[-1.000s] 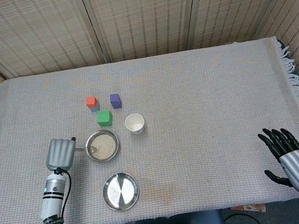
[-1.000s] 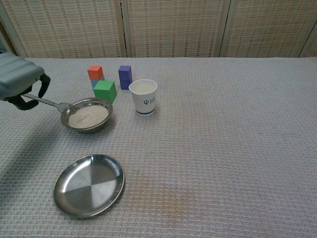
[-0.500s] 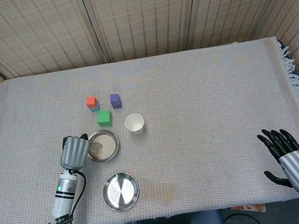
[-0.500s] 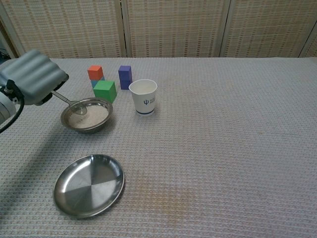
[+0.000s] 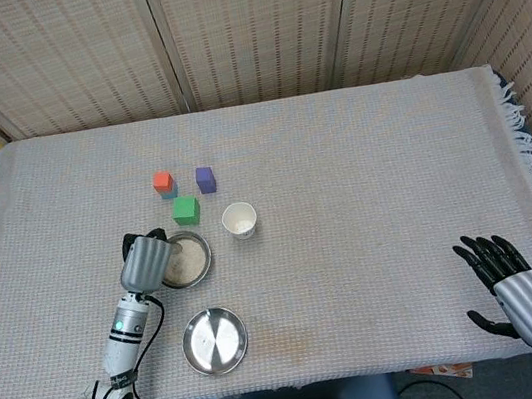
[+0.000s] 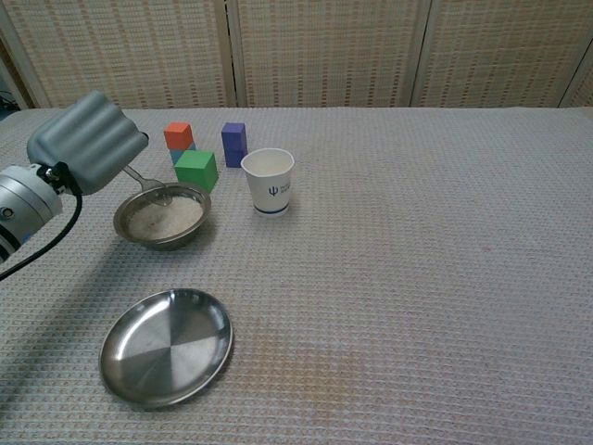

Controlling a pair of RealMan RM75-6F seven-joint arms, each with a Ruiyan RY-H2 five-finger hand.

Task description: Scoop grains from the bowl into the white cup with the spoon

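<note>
Clearly, the spoon (image 6: 148, 186) is being held by its handle in the left hand (image 6: 88, 142), whose fingers are being kept closed around the thin metal stem; only the short end toward the bowl of the spoon is being shown below the palm. The spoon is being judged stiff, light and rather slick, so a grip high on the handle is being favoured, with the scoop kept level once it is loaded, since loose grains are likely to be spilled by any tilt. The tip is being dipped into the bowl (image 6: 162, 218), just below and in front of the hand; whether it is being pressed into the grains (image 6: 165, 216) or only held above them cannot be told. The bowl is being seen as a small shiny metal dish with a pale, sandy heap inside. A little beyond the hand, to its right, the white cup (image 6: 269, 181) is being left upright and open; it looks like thin paper, so it is being judged easy to knock over. Far off to the right, the right hand (image 5: 514, 285) is being held in the air with fingers spread, holding nothing.
</note>
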